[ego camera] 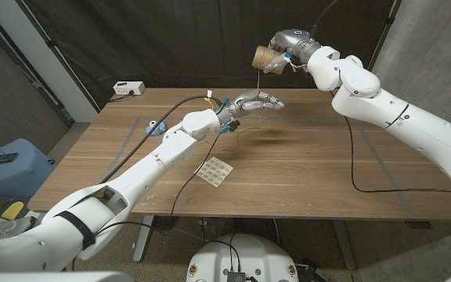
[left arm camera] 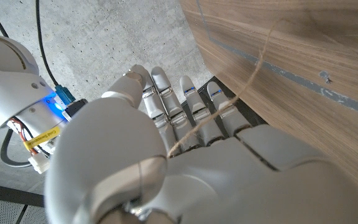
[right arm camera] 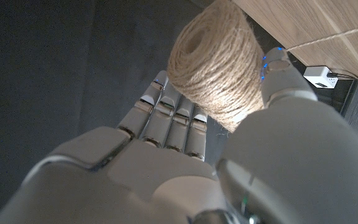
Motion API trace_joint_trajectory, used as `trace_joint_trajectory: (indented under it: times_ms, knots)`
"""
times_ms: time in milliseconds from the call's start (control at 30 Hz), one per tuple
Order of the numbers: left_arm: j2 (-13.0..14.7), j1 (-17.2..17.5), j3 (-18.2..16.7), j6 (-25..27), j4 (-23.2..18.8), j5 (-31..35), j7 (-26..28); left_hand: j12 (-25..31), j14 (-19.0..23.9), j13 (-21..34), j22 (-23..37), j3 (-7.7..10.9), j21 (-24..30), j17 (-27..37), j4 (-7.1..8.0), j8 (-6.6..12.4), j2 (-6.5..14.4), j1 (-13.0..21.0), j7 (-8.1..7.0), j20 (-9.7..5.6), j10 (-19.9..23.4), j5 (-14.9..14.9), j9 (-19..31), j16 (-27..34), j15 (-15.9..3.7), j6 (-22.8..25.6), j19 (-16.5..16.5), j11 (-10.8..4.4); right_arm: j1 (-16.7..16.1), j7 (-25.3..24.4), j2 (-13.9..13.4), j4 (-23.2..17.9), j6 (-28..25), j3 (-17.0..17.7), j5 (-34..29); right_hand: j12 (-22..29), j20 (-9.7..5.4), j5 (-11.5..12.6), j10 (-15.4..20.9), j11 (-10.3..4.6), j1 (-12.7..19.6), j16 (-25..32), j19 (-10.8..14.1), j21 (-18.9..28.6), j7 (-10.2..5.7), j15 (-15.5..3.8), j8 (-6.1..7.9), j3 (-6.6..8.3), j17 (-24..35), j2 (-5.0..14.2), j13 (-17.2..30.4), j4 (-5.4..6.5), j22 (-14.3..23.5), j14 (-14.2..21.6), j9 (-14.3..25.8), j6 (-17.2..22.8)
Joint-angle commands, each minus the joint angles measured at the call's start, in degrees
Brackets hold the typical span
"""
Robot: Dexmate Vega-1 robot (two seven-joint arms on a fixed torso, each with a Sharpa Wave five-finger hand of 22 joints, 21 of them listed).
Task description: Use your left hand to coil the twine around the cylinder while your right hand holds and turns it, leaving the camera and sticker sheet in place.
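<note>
The right hand [ego camera: 276, 53] is raised above the far edge of the tabletop [ego camera: 312, 164] and grips the twine-wrapped cylinder [ego camera: 264, 57] between thumb and fingers. A strand of twine [ego camera: 255, 78] hangs from the cylinder down to the left hand [ego camera: 258, 102], which hovers below it with fingers stretched nearly straight; the strand runs across their palm side. The sticker sheet [ego camera: 215, 170] lies below and nearer than the left hand. A small blue object [ego camera: 156, 125] sits behind the left forearm.
</note>
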Motion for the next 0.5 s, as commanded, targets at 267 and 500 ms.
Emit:
trace_joint_trajectory:
  times_ms: [267, 500]
  knots:
    - [0.98, -2.21, 0.91, 0.17, -1.51, 0.1, -2.89, -0.21, 0.62, 0.63, 0.12, -0.08, 0.26, 0.22, -0.09, -0.17, 0.4, 0.39, 0.37, -0.02, 0.55, 0.53, 0.27, -0.27, 0.01, 0.36, 0.52, 0.24, 0.29, 0.26, 0.89, 1.92, 0.08, -0.93, 0.79, 0.42, -0.02, 0.22, 4.3, -3.65, 5.7, -0.19, 0.29, 0.01, -1.82, -7.28, 0.33, -0.3, 0.19, 5.98, 0.28, -0.02, 0.19, 0.77, 0.16, 2.22]
    - [1.96, -2.27, 0.99, 0.47, -3.14, -0.23, -3.89, -0.25, 0.82, 0.88, 0.13, -0.16, 0.28, 0.28, -0.05, -0.17, 0.5, 0.42, 0.46, 0.01, 0.77, 0.57, 0.28, -0.28, 0.04, 0.54, 0.6, 0.15, -0.02, -0.17, 0.73, 2.84, 0.07, -0.55, 1.68, 0.4, -0.1, 0.22, 4.39, -3.84, 5.69, -0.37, 0.36, 0.02, -2.06, -7.44, 0.26, -0.34, 0.2, 6.01, 0.23, 0.01, 0.19, 0.82, 0.07, 2.32]
